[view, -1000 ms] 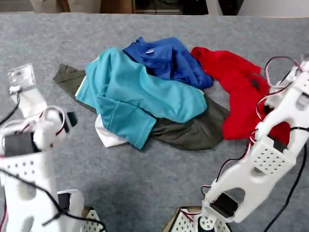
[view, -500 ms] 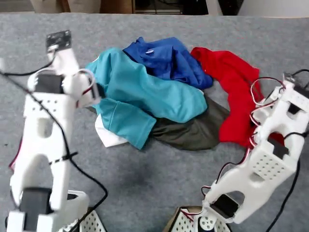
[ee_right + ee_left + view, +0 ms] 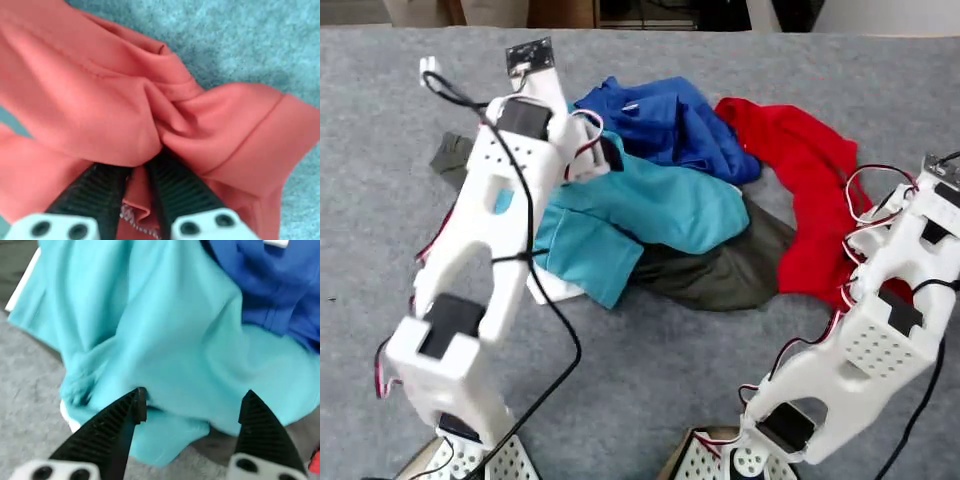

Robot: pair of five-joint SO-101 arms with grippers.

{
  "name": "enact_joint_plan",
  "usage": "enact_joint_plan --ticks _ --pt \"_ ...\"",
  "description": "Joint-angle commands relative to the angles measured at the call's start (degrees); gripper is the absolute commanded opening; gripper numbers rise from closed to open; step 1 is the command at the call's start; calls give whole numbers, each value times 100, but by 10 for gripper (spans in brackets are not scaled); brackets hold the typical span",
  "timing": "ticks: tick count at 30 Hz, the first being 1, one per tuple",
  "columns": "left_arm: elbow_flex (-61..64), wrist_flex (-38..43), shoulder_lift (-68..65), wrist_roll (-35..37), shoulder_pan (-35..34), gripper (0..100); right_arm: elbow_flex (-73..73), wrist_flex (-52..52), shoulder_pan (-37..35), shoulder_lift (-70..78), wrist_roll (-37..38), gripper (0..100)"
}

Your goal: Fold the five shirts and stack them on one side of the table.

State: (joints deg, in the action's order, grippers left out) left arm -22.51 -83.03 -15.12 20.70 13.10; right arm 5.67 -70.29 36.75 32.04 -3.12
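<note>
Shirts (image 3: 650,200) heaped, blue shirt (image 3: 670,125) label (image 3: 632,106) unreadable

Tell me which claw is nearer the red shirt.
Right. The right claw is shut on a fold of the red shirt; the left claw hangs open over the teal shirt, away from it.

White shirt (image 3: 555,290) mostly beneath teal shirt (image 3: 650,205)

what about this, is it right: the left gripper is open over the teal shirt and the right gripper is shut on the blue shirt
Not quite: the colour of the gripped shirt is wrong. The right gripper is shut on the red shirt, as the right wrist view shows. The rest holds: the left gripper is open over the teal shirt.
</note>
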Motion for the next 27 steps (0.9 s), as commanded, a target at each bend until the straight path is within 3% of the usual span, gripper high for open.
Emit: enact_joint_plan --ticks 1,13,21,27 --pt "-1046 -9 -523 123 35 304 -40 158 180 -31 -62 5" --pt "-4193 18 -3451 1398 26 300 -40 149 180 -31 -62 5" --pt "-5319 18 -5086 1143 193 254 -40 132 180 -31 -62 5" --pt "-5723 -26 -5684 510 255 105 -40 132 180 -31 -62 5"
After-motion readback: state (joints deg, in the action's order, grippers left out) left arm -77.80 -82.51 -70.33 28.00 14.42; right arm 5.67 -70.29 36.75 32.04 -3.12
